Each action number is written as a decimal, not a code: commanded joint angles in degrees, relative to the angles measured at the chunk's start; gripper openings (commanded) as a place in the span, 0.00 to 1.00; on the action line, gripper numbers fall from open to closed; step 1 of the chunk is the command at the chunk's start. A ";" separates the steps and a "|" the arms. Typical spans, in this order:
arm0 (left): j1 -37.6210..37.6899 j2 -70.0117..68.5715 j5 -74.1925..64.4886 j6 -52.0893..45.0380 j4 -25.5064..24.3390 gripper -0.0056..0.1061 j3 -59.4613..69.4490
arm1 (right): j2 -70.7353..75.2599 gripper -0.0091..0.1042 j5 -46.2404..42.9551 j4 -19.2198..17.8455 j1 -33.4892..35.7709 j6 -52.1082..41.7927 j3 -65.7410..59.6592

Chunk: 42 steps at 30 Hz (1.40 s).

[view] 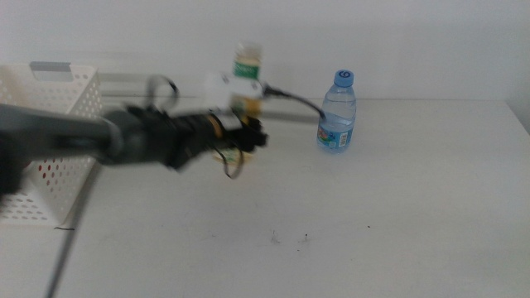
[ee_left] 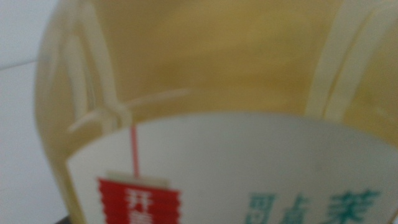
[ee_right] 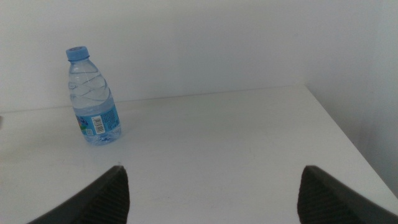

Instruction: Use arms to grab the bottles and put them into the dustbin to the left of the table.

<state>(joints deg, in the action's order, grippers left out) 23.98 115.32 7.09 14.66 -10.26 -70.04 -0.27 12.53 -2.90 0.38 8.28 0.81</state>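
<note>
The yellow tea bottle is held in my left gripper, and its yellow body and white label fill the left wrist view at very close range. My left gripper reaches in from the left and grips the bottle's lower half, hiding it. The clear water bottle with a blue cap stands to the right of it, upright in the right wrist view. My right gripper is open and holds nothing, well back from the water bottle and out of the middle view. The white dustbin stands at the left.
The white table stretches out in front of and to the right of the bottles. A black cable loops from the left arm's white housing toward the water bottle. A pale wall rises behind the table.
</note>
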 commanded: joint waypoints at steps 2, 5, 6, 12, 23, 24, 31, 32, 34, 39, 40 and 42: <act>-1.71 -11.65 -13.79 0.18 -1.80 0.05 -2.05 | 0.27 0.88 -0.57 -0.58 -0.36 -0.34 -0.33; -3.40 -16.93 -27.37 -7.64 1.64 0.05 -6.81 | 0.27 0.88 -0.57 -0.58 -0.36 -0.34 -0.33; -4.10 -17.67 -32.33 -10.96 3.94 0.05 -8.77 | 0.27 0.88 -0.57 -0.58 -0.36 -0.34 -0.33; -12.15 -18.08 -55.83 -28.44 16.72 0.05 -23.76 | 0.27 0.88 -0.57 -0.58 -0.36 -0.34 -0.33; -33.78 -10.29 -77.05 -32.35 16.10 0.05 -39.93 | 0.27 0.88 -0.57 -0.58 -0.36 -0.34 -0.33; -35.46 -9.56 -77.05 -32.66 16.10 0.05 -39.93 | 0.27 0.88 -0.57 -0.58 -0.36 -0.34 -0.33; -41.61 -3.24 -77.05 -35.80 16.10 0.05 -39.71 | 0.27 0.88 -0.57 -0.58 -0.36 -0.34 -0.33; -41.70 -2.26 -77.05 -35.80 16.10 0.05 -39.73 | 0.27 0.88 -0.57 -0.58 -0.36 -0.34 -0.33; -41.70 -0.45 -77.05 -35.80 15.71 0.07 -39.73 | 0.27 0.88 -0.57 -0.58 -0.36 -0.34 -0.33; -41.70 0.85 -77.05 -35.25 15.15 0.21 -34.55 | 0.27 0.88 -0.57 -0.58 -0.36 -0.34 -0.33; -41.70 0.85 -77.05 -35.25 14.23 0.27 -33.27 | 0.27 0.88 -0.57 -0.58 -0.36 -0.34 -0.33; -41.70 0.85 -77.05 -35.16 13.36 0.40 -31.85 | 0.27 0.88 -0.57 -0.58 -0.36 -0.34 -0.33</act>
<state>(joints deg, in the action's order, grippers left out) -17.71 117.32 -71.35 -20.83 3.66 -102.27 -0.27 12.53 -2.90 0.38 8.28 0.81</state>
